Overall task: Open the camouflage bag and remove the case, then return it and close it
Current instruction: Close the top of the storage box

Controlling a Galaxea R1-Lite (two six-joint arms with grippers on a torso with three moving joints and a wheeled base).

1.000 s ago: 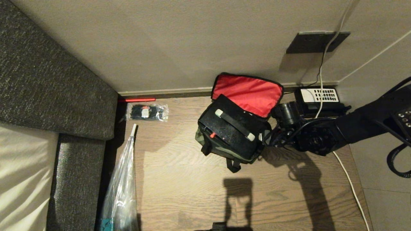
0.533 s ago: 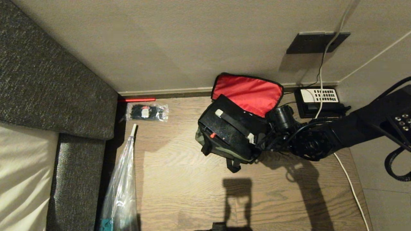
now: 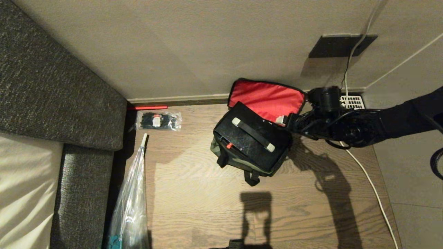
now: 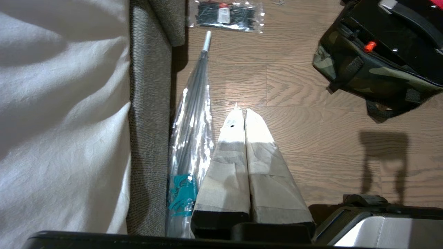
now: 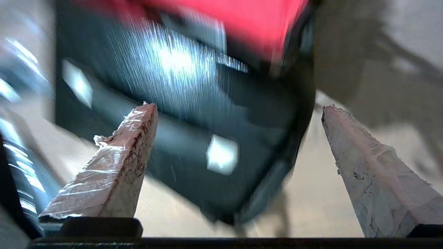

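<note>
The camouflage bag [image 3: 254, 168] stands on the wooden floor against the wall, its lid [image 3: 266, 98] thrown back with the red lining showing. The black case [image 3: 249, 138] sits inside it, handle with pale ends on top and a small red latch at the near edge. My right gripper [image 3: 288, 121] hangs open and empty at the lid's lower right corner, just off the case's far end. The right wrist view is blurred but shows the case [image 5: 207, 114] and red lining [image 5: 242, 20] ahead of the right gripper [image 5: 238, 107]. My left gripper [image 4: 242, 110] is parked low over the floor, shut, well short of the bag [image 4: 373, 77].
A black telephone with a white keypad [image 3: 353, 102] sits against the wall behind my right arm, with a white cable [image 3: 375, 195] trailing over the floor. A packet of black ties [image 3: 158, 121], a plastic-sleeved umbrella [image 3: 133, 193] and grey upholstery [image 3: 52, 97] lie on the left.
My right arm has swung from the bag's right side back toward the wall, up beside the lid's corner, and its fingers have spread wider. The bag and case have not moved.
</note>
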